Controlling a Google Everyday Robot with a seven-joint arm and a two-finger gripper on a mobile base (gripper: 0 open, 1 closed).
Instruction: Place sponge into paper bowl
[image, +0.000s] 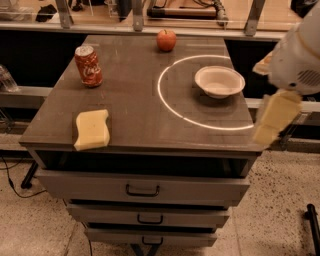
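The sponge (92, 129) is a pale yellow foam block with wavy sides, lying flat near the front left edge of the table top. The paper bowl (219, 81) is off-white and empty. It sits upright at the right rear, inside a bright ring of light. My gripper (269, 129) hangs at the far right of the camera view, just off the table's front right corner. It is well to the right of the sponge, in front of the bowl, and holds nothing.
A red soda can (88, 65) stands at the left rear and a red apple (166, 40) at the back edge. The grey table (135, 95) tops a drawer cabinet with handled drawers (142, 190). A light wood counter with a metal frame runs behind.
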